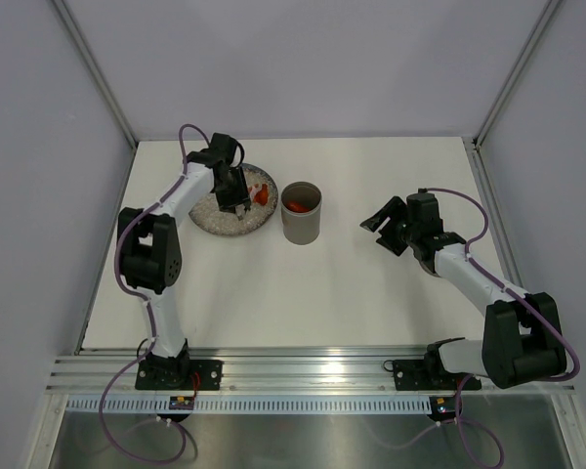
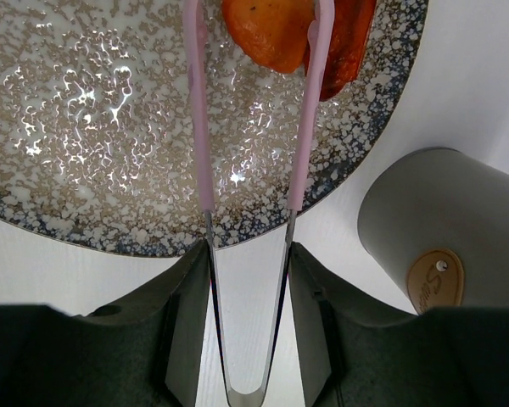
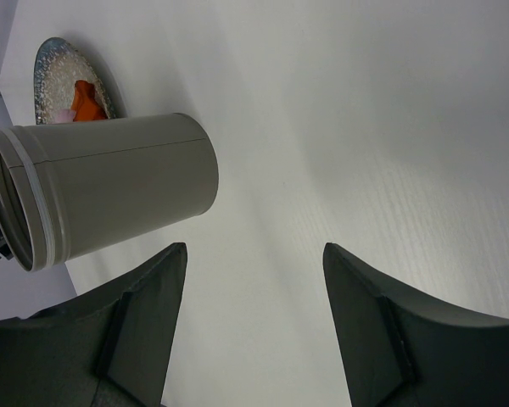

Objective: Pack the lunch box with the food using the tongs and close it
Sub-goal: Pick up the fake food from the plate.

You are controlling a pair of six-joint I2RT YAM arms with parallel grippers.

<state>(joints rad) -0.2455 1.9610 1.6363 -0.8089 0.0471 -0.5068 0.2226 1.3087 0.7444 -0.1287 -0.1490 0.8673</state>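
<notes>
My left gripper is shut on the pale pink tongs, with both fingers pressed against the outside of the V. The tong arms reach over the speckled plate and stand either side of an orange piece of food; a red piece lies just right of it. The tong tips run out of the left wrist view. From above, the left gripper hangs over the plate. The grey lunch box stands upright to the plate's right, with orange food inside. My right gripper is open and holds nothing.
The right gripper hovers over bare white table right of the lunch box. Grey walls close in the back and sides. A metal rail carrying both arm bases runs along the near edge.
</notes>
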